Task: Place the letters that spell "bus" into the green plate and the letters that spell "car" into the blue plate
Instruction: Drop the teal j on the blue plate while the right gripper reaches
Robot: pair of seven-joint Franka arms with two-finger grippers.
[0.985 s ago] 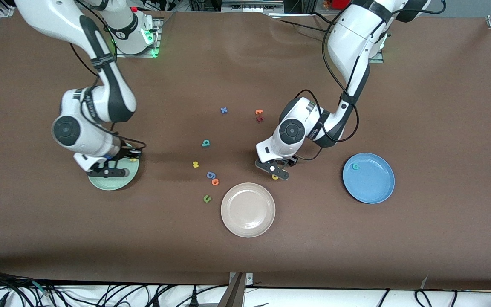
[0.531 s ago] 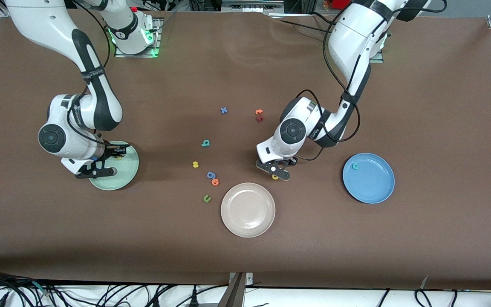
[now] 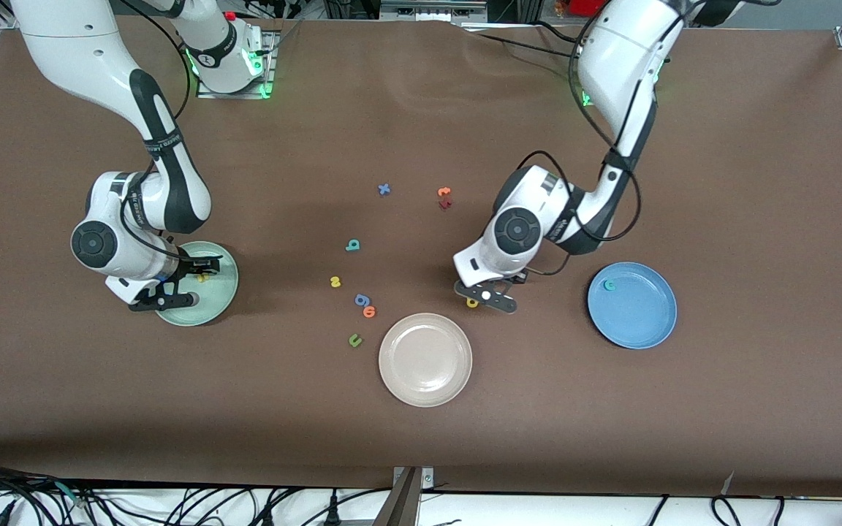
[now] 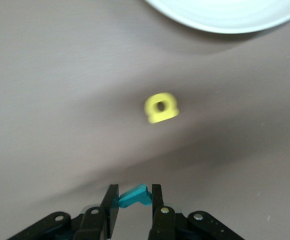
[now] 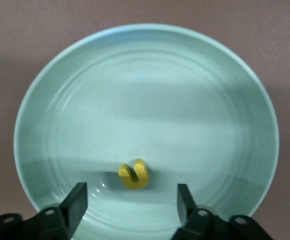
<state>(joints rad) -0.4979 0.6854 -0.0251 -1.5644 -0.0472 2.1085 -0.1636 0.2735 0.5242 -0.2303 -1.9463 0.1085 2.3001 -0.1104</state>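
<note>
My left gripper (image 3: 485, 296) is shut on a teal "r" (image 4: 135, 196), low over the table between the beige plate and the blue plate (image 3: 647, 332). A yellow "a" (image 3: 472, 302) (image 4: 161, 107) lies on the table right beside it. A teal "c" (image 3: 610, 285) lies in the blue plate. Over the green plate (image 3: 222, 301) (image 5: 40, 100) my right gripper (image 3: 181, 283) (image 5: 131, 192) is open and holds nothing. A yellow "u" (image 3: 203, 277) (image 5: 134, 175) lies in that plate below its fingers. The teal "b" (image 3: 352, 245) and yellow "s" (image 3: 335, 282) lie mid-table.
A beige plate (image 3: 425, 387) (image 4: 225, 20) sits nearest the front camera, mid-table. A blue "g" (image 3: 362, 300), orange "o" (image 3: 370, 312) and dark green "u" (image 3: 354, 340) lie close to the "s". A blue "x" (image 3: 384, 189), an orange letter (image 3: 444, 192) and a red one (image 3: 445, 204) lie nearer the bases.
The right gripper opened and the yellow "u" now lies loose in the green plate. The left gripper shut on the teal "r" and shifted slightly toward the blue plate.
</note>
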